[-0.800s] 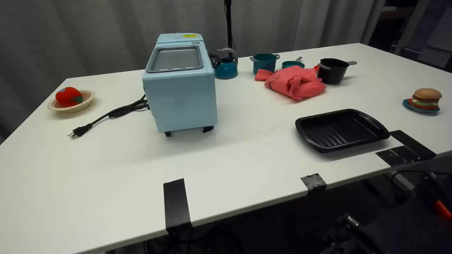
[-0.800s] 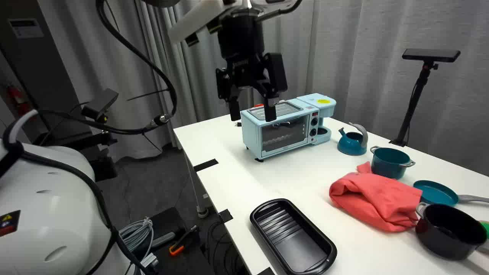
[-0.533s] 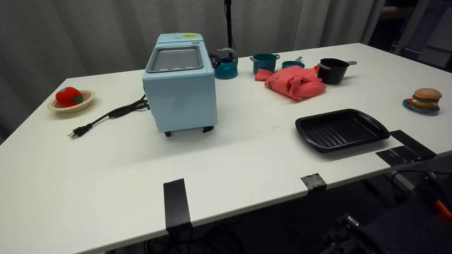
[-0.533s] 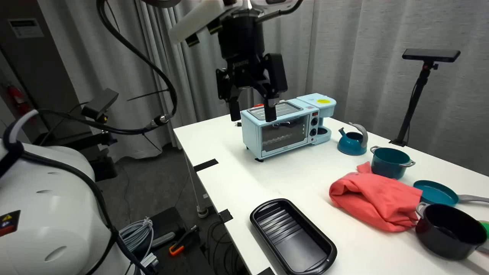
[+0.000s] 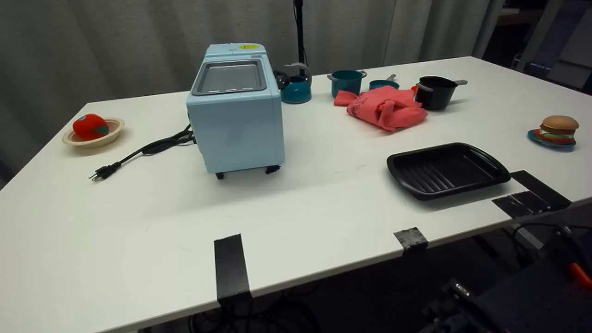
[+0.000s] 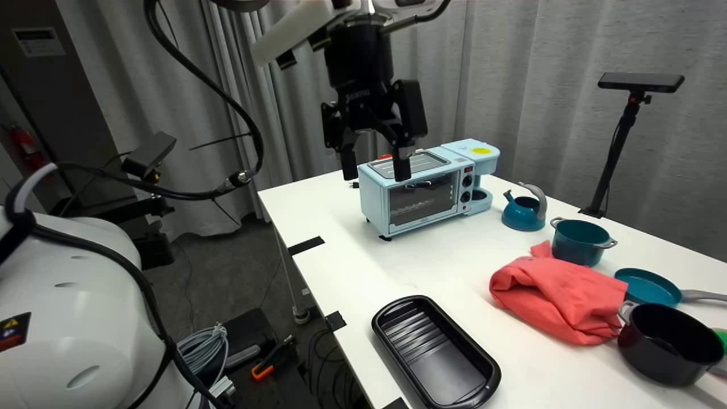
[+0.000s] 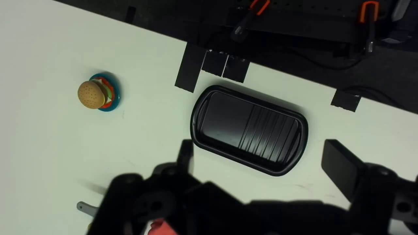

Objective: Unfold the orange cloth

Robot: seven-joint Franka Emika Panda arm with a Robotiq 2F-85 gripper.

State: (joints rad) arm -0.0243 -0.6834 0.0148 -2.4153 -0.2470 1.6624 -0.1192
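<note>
The orange cloth (image 5: 387,108) is a crumpled coral-red heap on the white table, seen in both exterior views. In an exterior view the cloth (image 6: 559,298) looks bunched, with a small corner sticking out toward the teal pot and its other end against the black saucepan. Only a sliver of the cloth (image 7: 162,228) shows at the bottom of the wrist view, mostly hidden behind the gripper's body. My gripper (image 6: 375,168) hangs high above the table, well apart from the cloth. Its fingers (image 7: 339,168) stand wide apart in the wrist view, holding nothing.
A black grill pan (image 7: 249,130) lies near the table's front edge, below the gripper. Around the cloth stand a teal pot (image 6: 580,243), a teal frying pan (image 6: 647,287) and a black saucepan (image 6: 667,343). A blue toaster oven (image 5: 236,125) and a toy burger (image 5: 557,129) stand farther off.
</note>
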